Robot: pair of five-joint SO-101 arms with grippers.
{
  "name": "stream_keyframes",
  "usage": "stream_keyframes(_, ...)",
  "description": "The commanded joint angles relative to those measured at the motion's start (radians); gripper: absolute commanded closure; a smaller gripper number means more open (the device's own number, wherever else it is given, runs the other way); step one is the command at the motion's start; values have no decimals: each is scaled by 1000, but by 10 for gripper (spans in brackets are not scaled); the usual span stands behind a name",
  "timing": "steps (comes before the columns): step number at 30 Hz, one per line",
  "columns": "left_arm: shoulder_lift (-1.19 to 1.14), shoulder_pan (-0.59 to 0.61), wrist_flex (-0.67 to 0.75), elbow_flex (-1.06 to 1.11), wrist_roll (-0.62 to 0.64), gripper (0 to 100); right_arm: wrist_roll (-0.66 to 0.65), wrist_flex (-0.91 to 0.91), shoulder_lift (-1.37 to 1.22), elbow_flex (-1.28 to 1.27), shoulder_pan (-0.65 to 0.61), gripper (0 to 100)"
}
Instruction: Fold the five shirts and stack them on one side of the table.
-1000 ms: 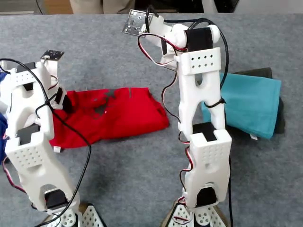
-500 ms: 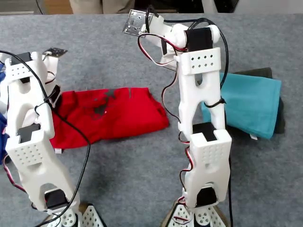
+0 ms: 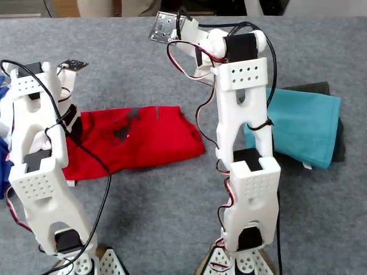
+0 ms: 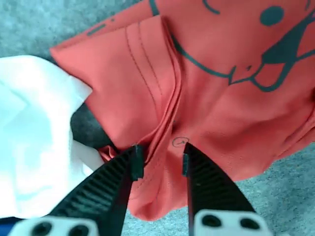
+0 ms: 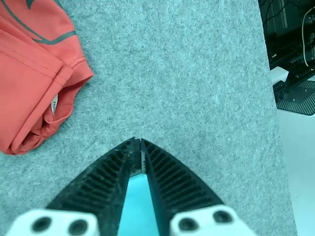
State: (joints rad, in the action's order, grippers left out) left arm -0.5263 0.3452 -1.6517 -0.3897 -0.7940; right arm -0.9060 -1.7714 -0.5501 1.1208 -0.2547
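A grey, felt-like cover spans the tabletop. Past its edge, the right wrist view takes in dark equipment with cables on a pale floor.

At the far left edge of the high view lies a bit of blue cloth, just beside the left arm. The red shirt lies flat left of centre, between the two arms, folded into a rough oblong with a dark graphic on top. The right arm stands upright in the middle. To its right a folded teal shirt sits on a dark shirt, whose edges stick out behind and to the side.

The left wrist view brings out what the high view leaves vague: rows of stitching, a raised crease running down the red shirt, and a white cloth touching its edge. There the left pincer has its jaws slightly parted over that crease, with the red fabric between the tips.

In the right wrist view the right pincer has its tips pressed together on nothing, above bare grey cover. A folded corner of the red shirt lies near, with a white label tucked in the fold.
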Motion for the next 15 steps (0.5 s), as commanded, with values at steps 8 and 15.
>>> stream_keyframes(8, -162, -3, 80, -58, -3, 850, -15, -12, 24, -1, -16, 996)
stream_keyframes(15, -186, 12, -18, -230, -2, 857, -15, -12, 25, -1, -16, 996)
